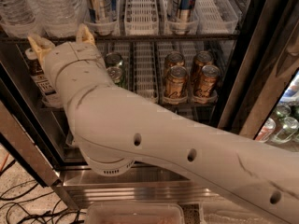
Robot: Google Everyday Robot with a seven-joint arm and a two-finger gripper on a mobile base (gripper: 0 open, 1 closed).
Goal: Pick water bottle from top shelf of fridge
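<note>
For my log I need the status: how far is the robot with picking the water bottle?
Done: the gripper is at the open fridge. In hand: its fingers, open and empty, sit in front of the top shelf rail, below the water bottle. Left: reach, grasp, lift out.

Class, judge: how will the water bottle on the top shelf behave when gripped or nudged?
The water bottle, ribbed clear plastic, probably flexes when squeezed. Tall and narrow, it may tip if nudged. The open claw sits just below it, at the shelf rail.
</note>
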